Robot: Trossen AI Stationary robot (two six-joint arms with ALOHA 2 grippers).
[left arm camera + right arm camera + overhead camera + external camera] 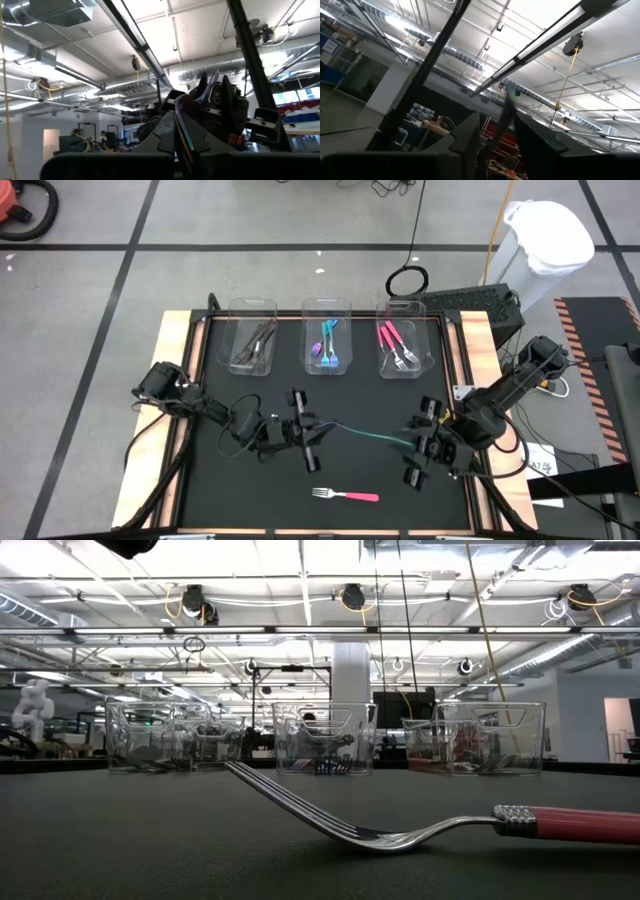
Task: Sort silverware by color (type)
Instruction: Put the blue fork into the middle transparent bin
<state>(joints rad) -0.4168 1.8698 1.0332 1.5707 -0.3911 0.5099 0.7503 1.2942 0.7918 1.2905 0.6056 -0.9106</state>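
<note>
Overhead strip lights flood the room evenly — bright, blown-out bands cross the ceiling in the low view and both wrist views. The black table mat (pixel 330 470) stays matte, with faint shadows. In the low view the pink-handled fork (pixel 420 825) is near and sharp with glints on its tines — the clear bins (pixel 325 738) behind go soft.

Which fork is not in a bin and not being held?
The pink fork lying alone on the mat near the front edge. The other pink forks sit in the right bin, and the iridescent fork hangs between the two grippers.
</note>
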